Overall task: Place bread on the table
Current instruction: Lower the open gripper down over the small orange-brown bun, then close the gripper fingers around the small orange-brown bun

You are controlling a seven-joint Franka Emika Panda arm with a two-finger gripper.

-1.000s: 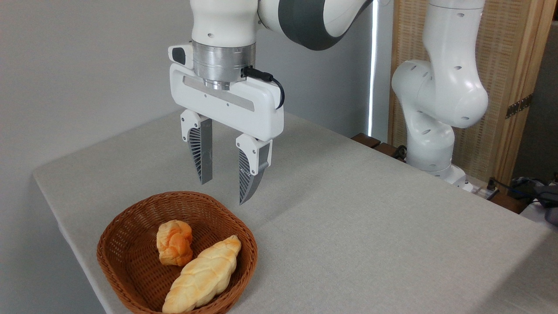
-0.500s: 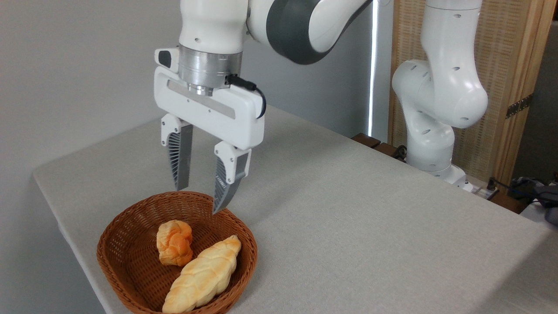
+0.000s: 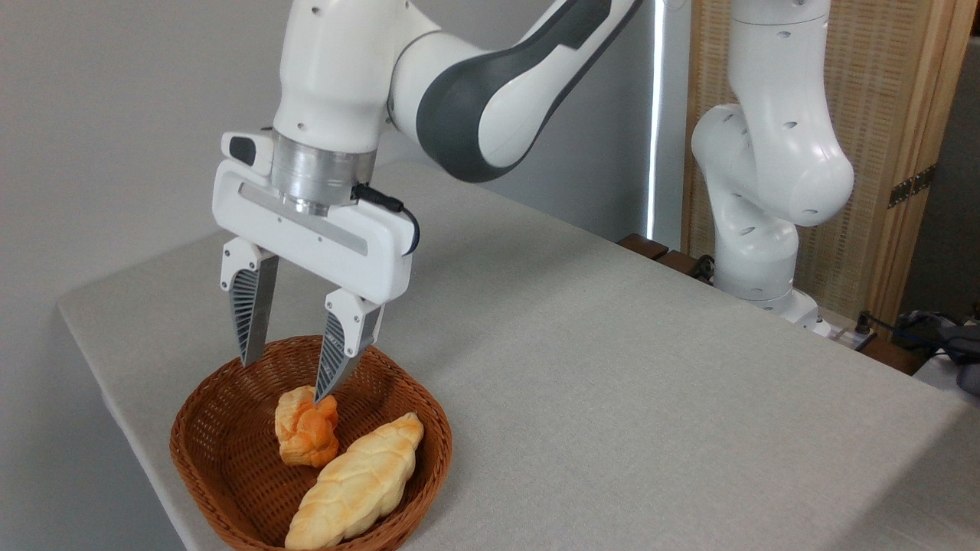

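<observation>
A brown woven wicker basket point(image 3: 230, 467) sits at the near left corner of the table point(image 3: 612, 398), a broad tabletop covered in light grey cloth. Inside the basket, toward its middle, lies the bread point(image 3: 306, 428), a small lumpy orange-golden roll. Just to its right and touching it, a longer pale-yellow braided loaf point(image 3: 356, 486) stretches diagonally toward the basket's near rim. Above the basket hangs the gripper point(image 3: 283, 379), pointing down with its two ribbed grey fingers spread wide and nothing between them. The left finger point(image 3: 249, 314) ends over the basket's far left rim, while the tip of the right finger appears at the top of the roll; whether it touches the roll cannot be told from this view. The white gripper body carries a black cable point(image 3: 387, 210) on its right side and joins the white and grey arm point(image 3: 475, 92), which arches up and across to the right. The arm's base column point(image 3: 766, 176) stands beyond the table's far right edge, in front of a wood-framed woven screen point(image 3: 880, 153).
</observation>
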